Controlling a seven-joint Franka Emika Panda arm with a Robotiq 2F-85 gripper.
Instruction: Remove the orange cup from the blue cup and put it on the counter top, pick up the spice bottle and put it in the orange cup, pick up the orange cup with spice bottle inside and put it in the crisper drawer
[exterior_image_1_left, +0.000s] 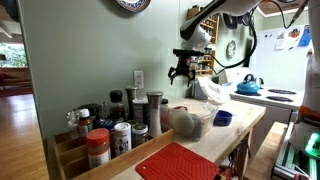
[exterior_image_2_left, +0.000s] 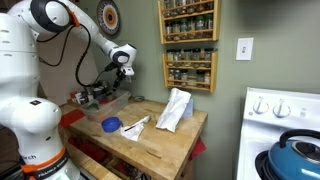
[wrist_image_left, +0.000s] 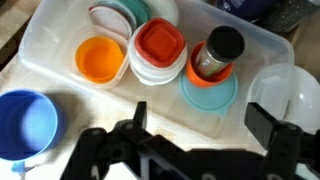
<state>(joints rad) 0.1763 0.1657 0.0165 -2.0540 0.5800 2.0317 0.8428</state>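
In the wrist view the orange cup stands upright and empty inside a clear plastic tub, at its left. The spice bottle, with a black cap, stands in a second, darker orange cup in the same tub, to the right. The blue cup stands empty on the pale counter top outside the tub; it also shows in both exterior views. My gripper is open and empty. It hangs above the tub's near edge.
A red-lidded container and stacked lids lie in the tub. A white bag lies on the counter. A red ribbed mat and several spice jars stand at one end. A blue kettle sits on the stove.
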